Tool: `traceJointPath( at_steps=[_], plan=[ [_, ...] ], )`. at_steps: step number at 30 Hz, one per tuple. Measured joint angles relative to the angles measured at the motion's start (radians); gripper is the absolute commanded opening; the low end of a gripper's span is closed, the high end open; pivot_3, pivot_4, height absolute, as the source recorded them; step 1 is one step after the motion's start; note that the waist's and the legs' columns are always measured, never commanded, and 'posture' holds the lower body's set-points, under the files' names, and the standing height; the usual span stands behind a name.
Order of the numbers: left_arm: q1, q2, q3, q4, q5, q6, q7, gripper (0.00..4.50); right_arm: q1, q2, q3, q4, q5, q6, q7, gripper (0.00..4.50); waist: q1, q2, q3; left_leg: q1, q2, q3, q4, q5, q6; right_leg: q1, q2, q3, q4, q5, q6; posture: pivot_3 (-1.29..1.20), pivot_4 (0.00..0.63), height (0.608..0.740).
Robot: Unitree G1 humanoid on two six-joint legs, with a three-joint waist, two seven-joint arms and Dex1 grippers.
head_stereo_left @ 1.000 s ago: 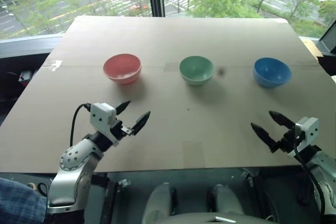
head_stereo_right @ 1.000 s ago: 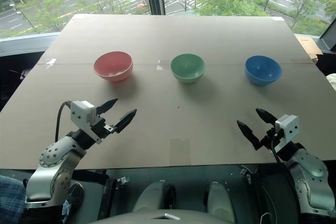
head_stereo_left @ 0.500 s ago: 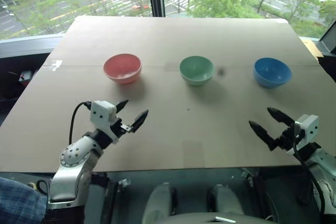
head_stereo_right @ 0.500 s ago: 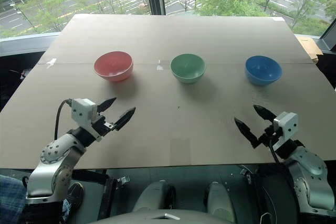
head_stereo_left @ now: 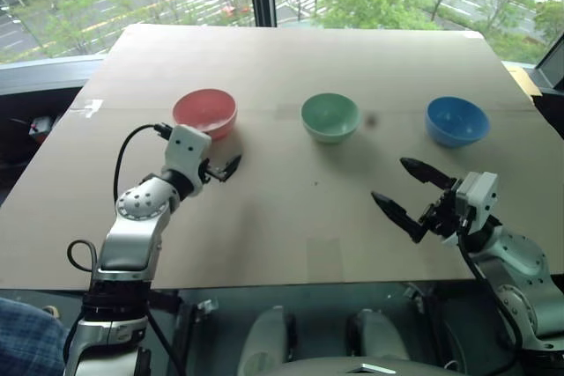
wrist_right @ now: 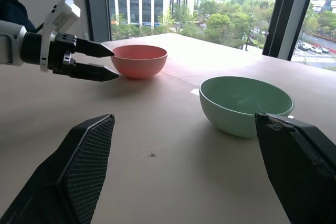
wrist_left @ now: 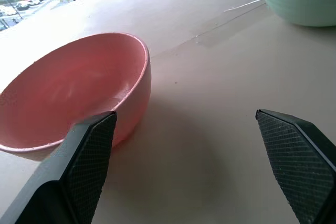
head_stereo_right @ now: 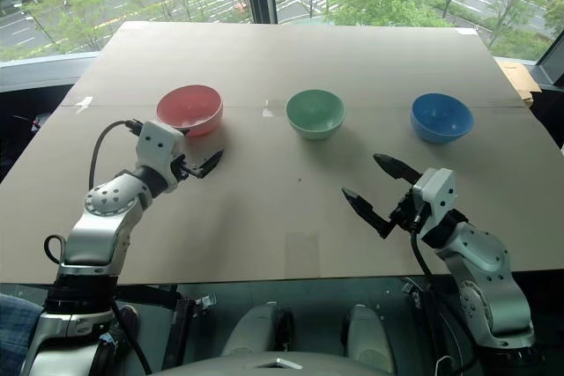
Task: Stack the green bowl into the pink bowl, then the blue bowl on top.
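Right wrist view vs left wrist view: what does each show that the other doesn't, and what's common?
Right wrist view alone: the left gripper from the side, fingers apart, just short of the pink bowl; also the green bowl whole, with its inside, and buildings and trees through the window.

Left wrist view alone: a close look into the pink bowl, by one of that gripper's own fingers, and a road with cars outside.

Both: pink bowl and green bowl standing apart on the brown table, neither stacked, and each view's own two black fingers spread wide.
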Motion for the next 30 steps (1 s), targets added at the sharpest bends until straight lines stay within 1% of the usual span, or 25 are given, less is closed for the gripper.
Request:
traceJointPath(
  at_steps=[4, 5, 11, 17, 24, 30],
  plan=[
    [-0.099, 0.026, -0.080, 0.106, 0.064, 0.000, -0.041, 4.50, -0.012, 0.016, 0.048, -0.035, -0.017, 0.015, -0.029, 4.49, 0.001, 0.000, 0.000, 0.000, -0.002, 0.000, 0.000, 0.000, 0.000, 0.000, 0.001, -0.001, 0.000, 0.000, 0.000, 0.00, 0.150, 0.740],
    [-0.131, 0.036, -0.116, 0.141, 0.093, -0.014, -0.062, 4.50, -0.012, 0.017, 0.064, -0.043, -0.025, 0.019, -0.036, 4.49, 0.001, 0.000, 0.000, 0.000, -0.002, 0.000, 0.000, 0.000, 0.000, 0.000, 0.001, 0.000, 0.000, 0.000, 0.000, 0.00, 0.150, 0.740],
    [-0.185, 0.043, -0.169, 0.249, 0.170, -0.089, -0.074, 4.50, -0.014, 0.016, 0.066, -0.045, -0.034, 0.022, -0.052, 4.49, -0.001, -0.001, 0.001, 0.000, -0.001, 0.001, 0.000, 0.000, 0.000, -0.001, 0.001, 0.000, 0.000, 0.000, 0.000, 0.00, 0.150, 0.740],
    [-0.211, 0.043, -0.171, 0.331, 0.193, -0.129, -0.067, 4.50, -0.002, 0.016, 0.065, -0.045, -0.057, 0.009, -0.061, 4.49, 0.001, -0.002, 0.001, -0.001, -0.001, 0.000, 0.000, 0.000, 0.000, -0.001, 0.001, 0.000, 0.000, 0.000, 0.000, 0.00, 0.150, 0.740],
    [-0.307, 0.061, -0.137, 0.434, 0.210, -0.173, -0.028, 4.50, 0.011, 0.021, 0.067, -0.042, -0.093, -0.014, -0.067, 4.49, -0.001, -0.004, 0.002, -0.001, -0.001, 0.000, 0.001, 0.000, 0.000, -0.001, 0.001, 0.000, 0.000, 0.000, 0.001, 0.00, 0.150, 0.740],
    [-0.321, 0.074, -0.136, 0.519, 0.232, -0.186, -0.005, 4.50, 0.010, 0.024, 0.067, -0.028, -0.106, -0.026, -0.064, 4.49, -0.001, -0.005, 0.003, -0.001, -0.001, 0.001, 0.001, 0.000, 0.000, -0.001, 0.001, 0.000, 0.001, 0.000, 0.001, 0.00, 0.150, 0.740]
  ],
)
